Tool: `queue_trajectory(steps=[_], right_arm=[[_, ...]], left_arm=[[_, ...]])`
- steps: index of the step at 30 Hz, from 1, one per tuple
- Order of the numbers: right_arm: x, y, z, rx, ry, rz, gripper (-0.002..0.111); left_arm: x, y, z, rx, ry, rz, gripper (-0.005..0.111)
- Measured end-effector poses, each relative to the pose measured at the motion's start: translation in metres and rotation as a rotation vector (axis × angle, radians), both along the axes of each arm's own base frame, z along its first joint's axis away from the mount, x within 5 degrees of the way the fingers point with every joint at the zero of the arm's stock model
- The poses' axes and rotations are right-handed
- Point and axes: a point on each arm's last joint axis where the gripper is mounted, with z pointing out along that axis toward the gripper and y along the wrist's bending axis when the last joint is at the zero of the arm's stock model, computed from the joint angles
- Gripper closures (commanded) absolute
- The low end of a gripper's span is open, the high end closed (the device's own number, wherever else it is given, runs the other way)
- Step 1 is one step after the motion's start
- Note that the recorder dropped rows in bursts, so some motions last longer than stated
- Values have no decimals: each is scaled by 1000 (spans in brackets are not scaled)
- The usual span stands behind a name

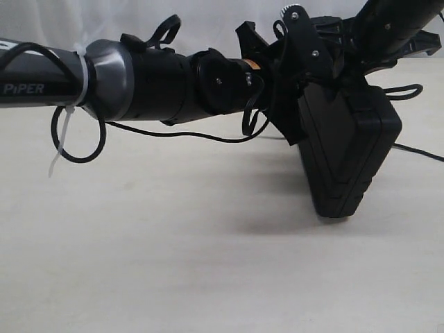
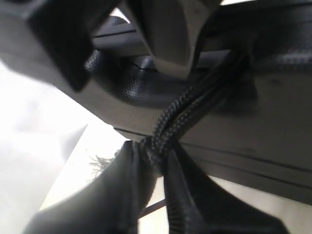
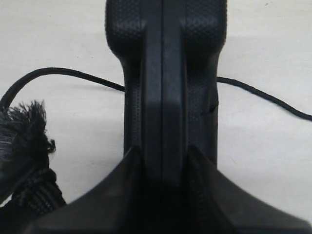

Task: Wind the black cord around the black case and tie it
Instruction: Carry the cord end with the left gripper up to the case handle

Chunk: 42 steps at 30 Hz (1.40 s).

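With the right hand (image 3: 163, 158), clamped the black case (image 3: 163, 73) by its edge, tilted, its lower edge clear of the desk (image 1: 173, 263). With the left hand (image 2: 156, 152), pinched the doubled black cord (image 2: 195, 102) against the case's side. Looked mid-wrap, not yet tied. Needed next, by the look of it, to carry the cord round the case under tension. Pale, matte desk; white curtain (image 1: 208, 17) behind.

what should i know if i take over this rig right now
Left gripper: shut on the black cord, pinching its doubled stretch near the frayed end, close against the black case.
Right gripper: shut on the case's edge, holding it tilted, low corner above the table.
Done: cord runs along one case face; the rest trails on the table.
Left: finish the wrap and tie; no tie around the case shows.
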Motion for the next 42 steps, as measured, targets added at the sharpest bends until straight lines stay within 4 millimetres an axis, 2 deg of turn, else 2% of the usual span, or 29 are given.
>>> queue_trajectory(steps=[10, 23, 27, 28, 30, 33, 36, 42], right_arm=[[0, 0, 0, 0, 0, 0, 104], [0, 0, 0, -1, 0, 2, 104], [0, 0, 0, -1, 0, 2, 104], [0, 0, 0, -1, 0, 2, 104], [0, 0, 0, -1, 0, 2, 104], [0, 0, 0, -1, 0, 2, 104], [0, 0, 0, -1, 0, 2, 104], [0, 0, 0, -1, 0, 2, 104]], left_arm=[[-4, -4, 0, -46, 48, 16, 107], [-15, -15, 3, -66, 11, 5, 107], [-13, -17, -6, -54, 15, 12, 106], [-12, -17, -9, -49, 18, 14, 104], [-12, -18, -15, -41, 25, 14, 92], [-10, -17, -14, -49, 7, 27, 76], [-9, -17, -12, -55, -5, 35, 65], [-9, -17, -12, -34, -28, 25, 53]])
